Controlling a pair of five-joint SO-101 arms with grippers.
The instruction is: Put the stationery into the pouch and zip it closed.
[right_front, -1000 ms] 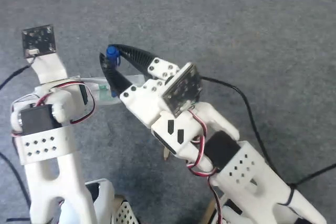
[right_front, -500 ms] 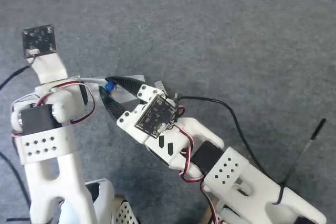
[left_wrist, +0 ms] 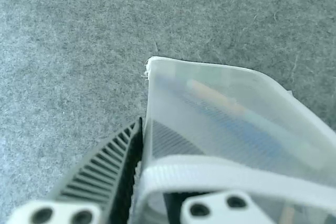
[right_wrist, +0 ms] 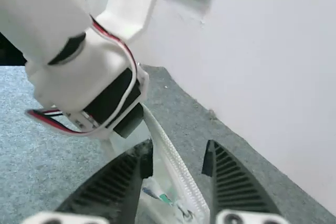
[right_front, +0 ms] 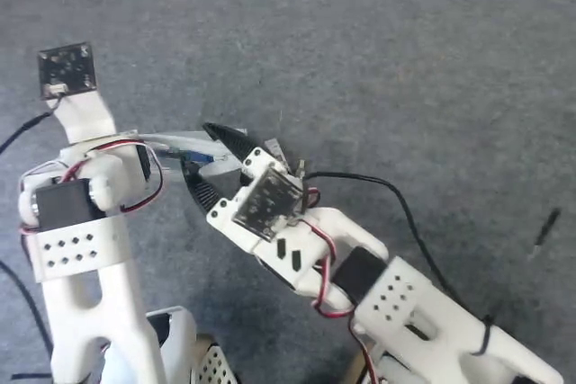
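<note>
My left tool [left_wrist: 149,161] is clamped on the webbing rim of the translucent pouch [left_wrist: 226,124], which has blue and orange pens [left_wrist: 247,127] inside. My right tool [right_wrist: 176,153] is partly open with one jaw on either side of the pouch's zip edge, gripping nothing, and the left arm's wrist [right_wrist: 100,85] crowds in just beside the pouch. Over the grey worktop [right_front: 405,69] part of the right arm's black cable swings well apart from the pouch.

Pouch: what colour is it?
The pouch is translucent white, with its contents showing through; the left wrist view shows it best.
</note>
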